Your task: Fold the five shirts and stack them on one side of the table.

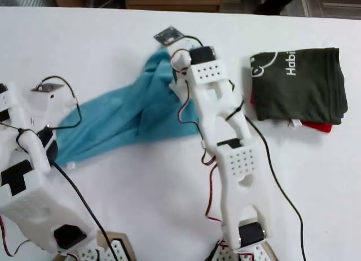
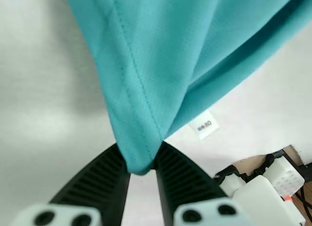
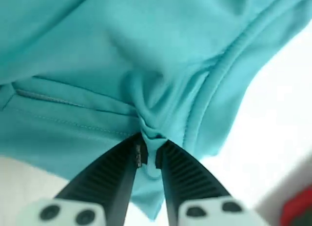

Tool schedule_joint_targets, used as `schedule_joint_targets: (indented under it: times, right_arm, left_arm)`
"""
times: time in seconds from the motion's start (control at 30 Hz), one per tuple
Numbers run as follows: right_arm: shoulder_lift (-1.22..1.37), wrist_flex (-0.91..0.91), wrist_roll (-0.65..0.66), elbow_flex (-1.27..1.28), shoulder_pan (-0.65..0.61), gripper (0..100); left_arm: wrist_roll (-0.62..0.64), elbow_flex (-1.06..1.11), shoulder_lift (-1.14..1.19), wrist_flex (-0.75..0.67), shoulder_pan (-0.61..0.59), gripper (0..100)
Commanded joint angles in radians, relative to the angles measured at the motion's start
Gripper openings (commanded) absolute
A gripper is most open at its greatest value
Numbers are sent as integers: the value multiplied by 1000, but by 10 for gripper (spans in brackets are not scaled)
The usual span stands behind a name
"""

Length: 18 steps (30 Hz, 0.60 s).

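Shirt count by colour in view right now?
teal shirt: 1
dark green shirt: 1
red shirt: 1, just an edge showing under the dark green one
Total: 3

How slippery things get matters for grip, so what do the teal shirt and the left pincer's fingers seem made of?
The teal shirt looks like thin, smooth knit cloth, possibly synthetic: faint sheen, soft drape, stitched seam. The left pincer has fingers of what is probably black, matte, hard-looking plastic; their ribbed inner faces clamp the cloth.
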Motion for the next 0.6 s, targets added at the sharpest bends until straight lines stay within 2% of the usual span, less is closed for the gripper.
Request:
schedule_joint_targets:
  times: [0.0, 0.13, 0.27, 0.47, 0.57]
  right_arm:
    - [-120, 85, 5, -14, 15, 24]
    - [-156, 160, 5, -6, 8, 36]
    - [-191, 162, 5, -5, 7, 118]
    - [-191, 162, 5, -5, -4, 20]
    - [-185, 159, 5, -5, -15, 42]
  left_arm:
    - [6, -12, -66, 3, 6, 25]
    - [6, -12, -66, 3, 6, 25]
    - [6, -12, -66, 3, 6, 25]
    - [6, -12, -66, 3, 6, 25]
    - [6, -12, -66, 3, 6, 25]
